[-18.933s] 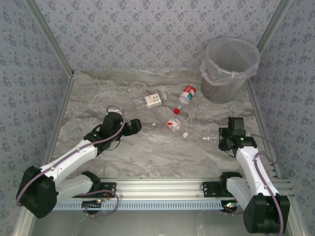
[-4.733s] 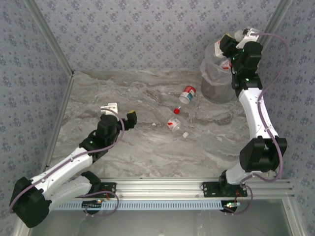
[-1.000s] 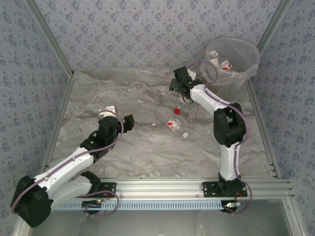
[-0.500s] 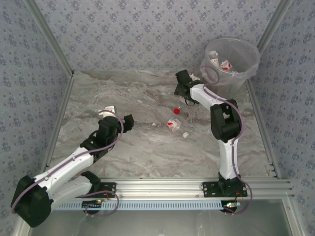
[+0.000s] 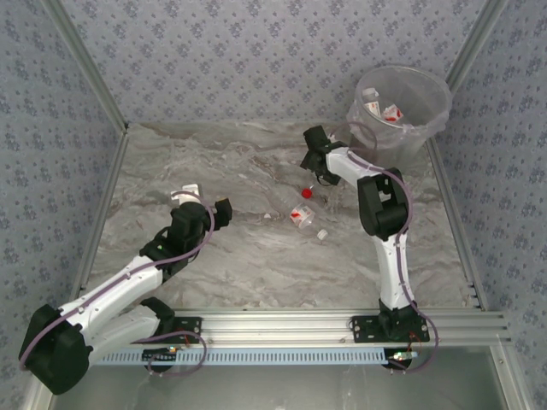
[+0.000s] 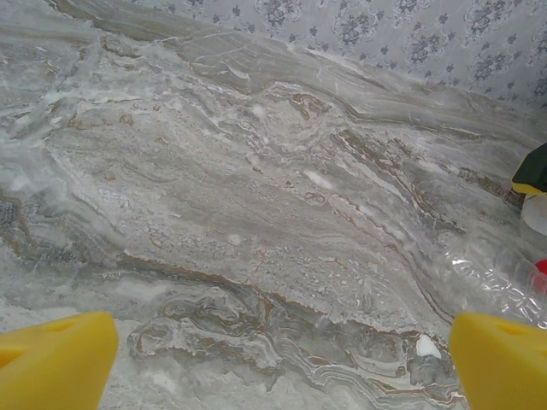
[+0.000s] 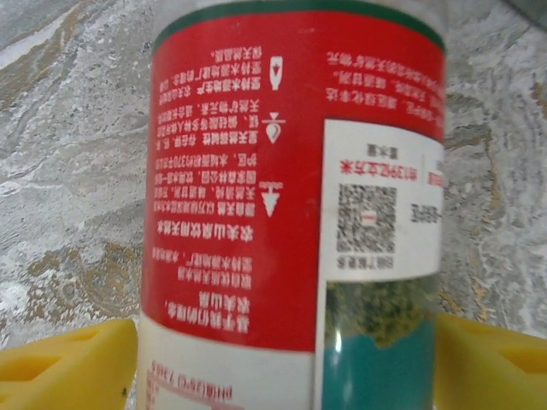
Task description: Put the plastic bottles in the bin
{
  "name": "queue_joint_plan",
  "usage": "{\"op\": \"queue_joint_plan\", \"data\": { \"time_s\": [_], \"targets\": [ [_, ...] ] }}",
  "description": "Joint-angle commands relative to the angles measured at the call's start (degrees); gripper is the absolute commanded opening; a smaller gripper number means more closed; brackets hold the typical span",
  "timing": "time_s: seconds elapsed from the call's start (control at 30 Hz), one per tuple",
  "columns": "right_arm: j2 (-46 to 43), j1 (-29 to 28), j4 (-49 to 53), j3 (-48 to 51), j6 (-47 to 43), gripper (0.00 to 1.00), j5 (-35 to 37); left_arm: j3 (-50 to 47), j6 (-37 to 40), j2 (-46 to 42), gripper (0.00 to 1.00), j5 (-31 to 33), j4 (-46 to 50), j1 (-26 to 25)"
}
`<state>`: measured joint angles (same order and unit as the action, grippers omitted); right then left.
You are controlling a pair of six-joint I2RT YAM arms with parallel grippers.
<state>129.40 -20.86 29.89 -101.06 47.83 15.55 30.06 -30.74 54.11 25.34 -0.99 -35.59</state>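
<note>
Since the earliest view, the white-labelled bottle and the clear one that lay by the right arm have gone from the table (image 5: pixel 214 154), and the bin (image 5: pixel 438 109), then bare inside, now holds at least two bottles, one (image 5: pixel 370 96) beside another (image 5: pixel 392 111), against its far wall. In the last second the right gripper (image 5: pixel 313 161) has come down, well short of the bin, over the red-labelled bottle (image 7: pixel 291 171), and its fingers have drawn inward. In the right wrist view this bottle stands between the yellow pads (image 7: pixel 68 359), which sit right at its sides; whether they already pinch it or only bracket it I cannot tell. The left gripper (image 6: pixel 278 363) hovers over bare marble left of the centre, its fingers spread wide with nothing between them. The job looks partly done, by my reckoning: some bottles are binned, one is about to be taken, and one more lies on the table between the arms, a bottle with a red and white label (image 5: pixel 301 216). A small white cap (image 5: pixel 322 233) is on its end. How many bottles the bin hides lower down cannot be made out through its cloudy wall
</note>
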Motion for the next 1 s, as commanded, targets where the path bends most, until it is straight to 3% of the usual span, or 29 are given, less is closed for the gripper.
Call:
{"op": "queue_joint_plan", "data": {
  "time_s": [0.0,0.4,0.97],
  "targets": [
    [2.6,0.9,2.5,-2.9,2.5,0.83,0.0,1.8,-0.6,-0.2,0.99,1.4,0.8,0.5],
    [2.0,1.1,0.6,-1.7,0.7,0.67,-2.1,1.8,-0.7,-0.2,1.0,1.6,0.9,0.5],
    [-6.2,-0.3,-3.0,4.5,-3.9,0.6,-1.1,2.5,-0.7,0.7,1.0,0.9,0.1,0.5]
  ]
}}
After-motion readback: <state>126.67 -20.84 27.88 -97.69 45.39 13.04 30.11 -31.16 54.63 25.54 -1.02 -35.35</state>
